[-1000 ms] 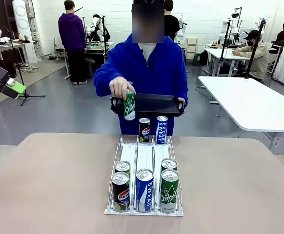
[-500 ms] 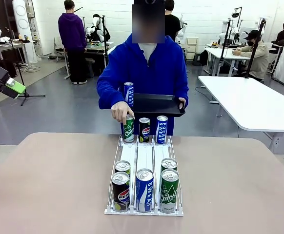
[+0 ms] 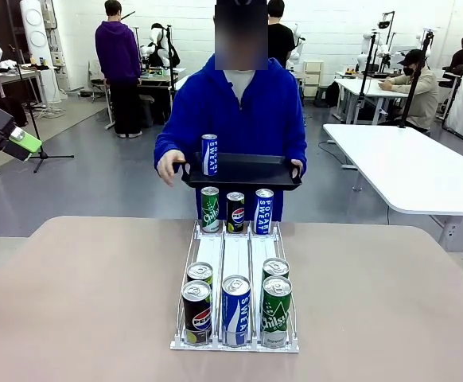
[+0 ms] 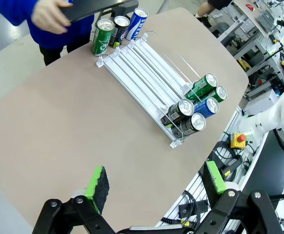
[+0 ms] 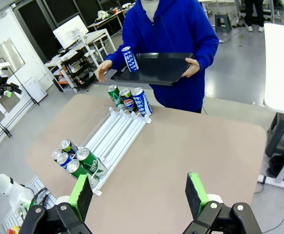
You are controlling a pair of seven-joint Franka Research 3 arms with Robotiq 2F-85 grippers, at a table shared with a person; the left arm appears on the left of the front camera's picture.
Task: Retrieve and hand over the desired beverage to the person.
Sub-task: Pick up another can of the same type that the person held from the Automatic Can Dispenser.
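Progress: we judged nothing retrieved yet | left gripper (image 4: 156,181) and right gripper (image 5: 139,194) gaped empty | aluminium drink cans (image 3: 236,298) stood in clear slotted rack (image 3: 235,251) | person in blue hoodie (image 3: 239,107) stood beyond rack.

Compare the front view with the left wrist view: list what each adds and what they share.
Front view adds a blue can standing on the black tray. Left wrist view adds a red button on a yellow base. Shared: the can rack, three cans at its far end, five cans at the near end, the open left gripper.
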